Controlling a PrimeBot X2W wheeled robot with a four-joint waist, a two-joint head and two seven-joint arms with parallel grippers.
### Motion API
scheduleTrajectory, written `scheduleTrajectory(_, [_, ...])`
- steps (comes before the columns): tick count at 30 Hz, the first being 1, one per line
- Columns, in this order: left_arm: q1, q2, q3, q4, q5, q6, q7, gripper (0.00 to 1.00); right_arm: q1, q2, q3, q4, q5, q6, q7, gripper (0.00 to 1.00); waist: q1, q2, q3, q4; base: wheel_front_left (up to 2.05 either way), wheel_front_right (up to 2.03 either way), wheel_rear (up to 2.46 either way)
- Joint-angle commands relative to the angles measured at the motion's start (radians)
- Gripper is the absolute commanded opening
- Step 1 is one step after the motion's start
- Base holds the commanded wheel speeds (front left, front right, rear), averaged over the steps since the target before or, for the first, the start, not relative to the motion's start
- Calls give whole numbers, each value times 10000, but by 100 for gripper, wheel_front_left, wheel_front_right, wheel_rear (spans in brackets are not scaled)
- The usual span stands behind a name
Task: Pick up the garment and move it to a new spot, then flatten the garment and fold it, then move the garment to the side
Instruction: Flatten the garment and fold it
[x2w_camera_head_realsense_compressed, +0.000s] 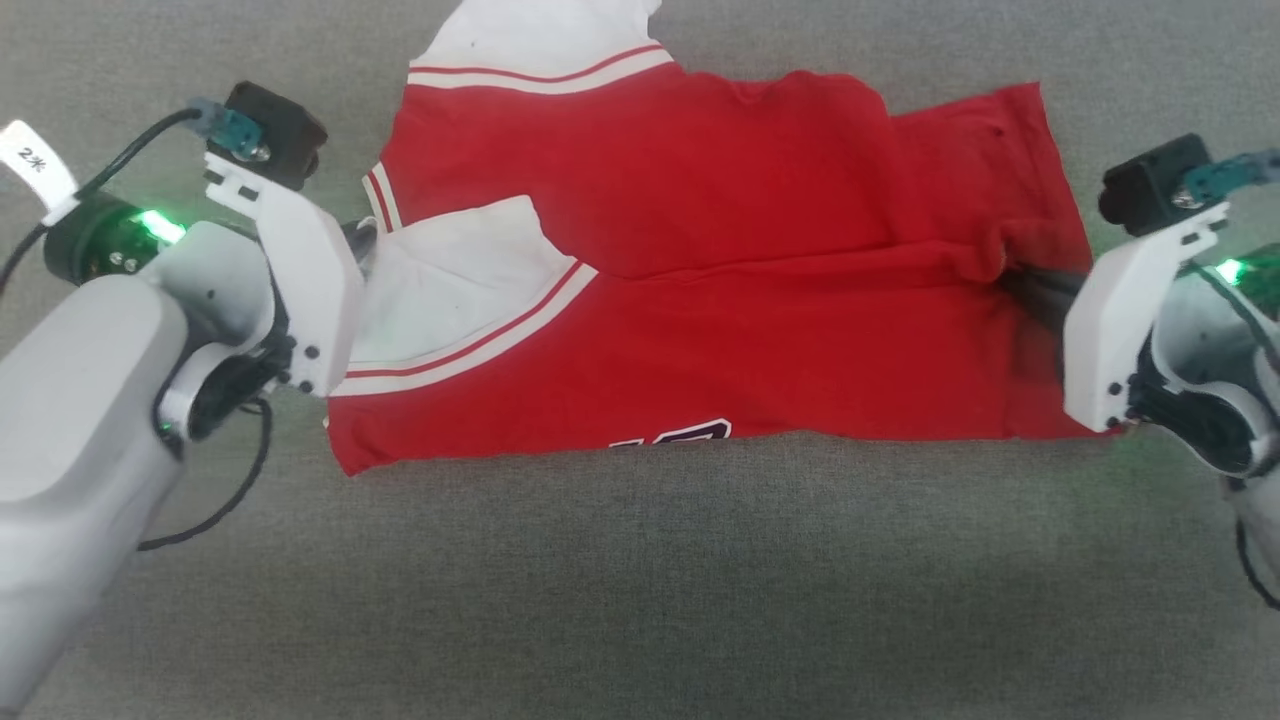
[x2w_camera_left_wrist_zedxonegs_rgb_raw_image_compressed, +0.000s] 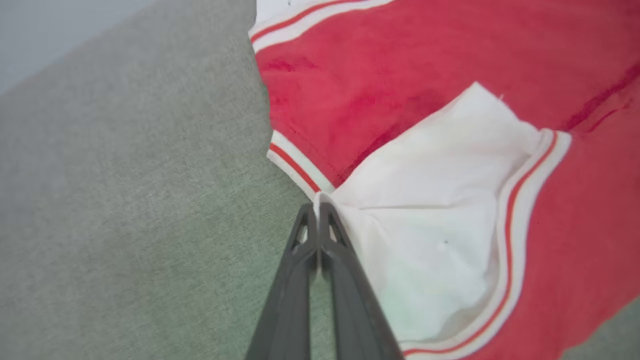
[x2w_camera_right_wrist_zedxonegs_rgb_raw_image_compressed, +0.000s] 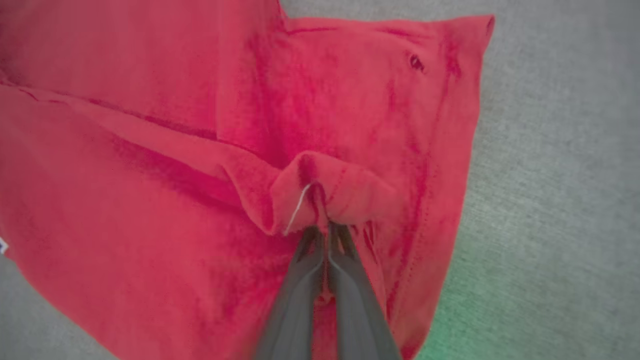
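Note:
The garment (x2w_camera_head_realsense_compressed: 720, 250), a red jersey with white sleeves and striped trim, lies spread on the grey cloth surface with its near half folded over the far half. A strip of black-and-white lettering shows at the near fold. My left gripper (x2w_camera_left_wrist_zedxonegs_rgb_raw_image_compressed: 317, 207) is shut on the garment's white sleeve corner (x2w_camera_left_wrist_zedxonegs_rgb_raw_image_compressed: 425, 200) at its left side. My right gripper (x2w_camera_right_wrist_zedxonegs_rgb_raw_image_compressed: 324, 231) is shut on a bunched red hem fold (x2w_camera_right_wrist_zedxonegs_rgb_raw_image_compressed: 320, 192) at the garment's right side. In the head view the left gripper (x2w_camera_head_realsense_compressed: 355, 240) and right gripper (x2w_camera_head_realsense_compressed: 1015, 282) flank the garment, fingers largely hidden.
The grey fabric surface (x2w_camera_head_realsense_compressed: 650, 580) stretches wide in front of the garment and on both sides. A black cable (x2w_camera_head_realsense_compressed: 215, 510) loops under my left forearm. A pale strip of wall or floor (x2w_camera_left_wrist_zedxonegs_rgb_raw_image_compressed: 50, 30) shows beyond the surface's far edge.

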Motion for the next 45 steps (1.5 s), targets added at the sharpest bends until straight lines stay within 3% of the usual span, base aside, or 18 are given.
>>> scheduleTrajectory(1, [-205,-281,-38,586,-217,-151,11,0,-272,152,214,399,162,-15,-134,0,0,0,92,-18,0,0,0])
scheduleTrajectory(9, [-639,-1283,-456,2919,-726,-823,835,0,-1053,368,1352,1865,624,-18,-361,0,0,0,135,36,0,0,0])
scheduleTrajectory(10, [-740,-1335,-475,3093,-748,-844,902,22,-1147,359,1472,1990,671,-18,-339,0,0,0,105,40,0,0,0])
scheduleTrajectory(11, [-960,-1431,-464,3314,-767,-908,922,82,-1300,354,1617,2188,769,-18,-390,47,0,0,4,45,0,0,0])
scheduleTrajectory(12, [-1073,-1447,-442,3385,-763,-923,888,100,-1395,325,1681,2269,762,-18,-491,78,0,0,-62,49,0,0,0])
scheduleTrajectory(13, [-1168,-1449,-393,3447,-777,-884,853,100,-1467,289,1726,2317,765,-18,-583,100,0,0,-135,54,0,0,0])
scheduleTrajectory(18, [-1225,-1375,-327,3382,-749,-728,817,100,-1462,171,1720,2309,911,-16,-1186,100,0,0,-496,120,0,0,0])
scheduleTrajectory(29, [142,-496,93,1409,-1271,579,1190,100,-644,79,122,1848,339,-15,-4035,100,0,0,-1264,225,0,0,0])
scheduleTrajectory(36, [1771,383,281,-637,-1845,1434,1518,100,317,694,-1781,1412,-592,-12,-5680,100,0,0,-1423,-28,0,0,0])
scheduleTrajectory(45, [3111,1033,445,-1722,-2118,2508,1544,100,1629,1665,-3827,-31,-2114,-12,-6297,100,0,0,-1161,-586,0,0,0])
